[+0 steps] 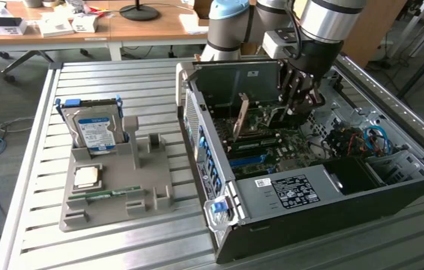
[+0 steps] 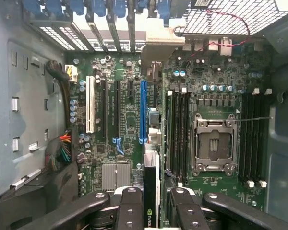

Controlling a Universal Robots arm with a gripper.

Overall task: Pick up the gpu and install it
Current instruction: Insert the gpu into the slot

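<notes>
while the black two-finger gripper (image 2: 152,199) is clamped on the thin flat black gpu card (image 2: 151,165), edge-on inside the open grey metal case (image 2: 31,120) near the long blue slot (image 2: 143,110), it looks light, stiff and fragile, best pinched on its faces.

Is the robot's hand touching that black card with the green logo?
Touching. In the wrist view the gpu stands edge-on, clamped between the fingers of the hand, above the motherboard.

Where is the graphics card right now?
In the wrist view, the graphics card is gripped in the hand, over the motherboard, near the long blue slot's end.
</notes>
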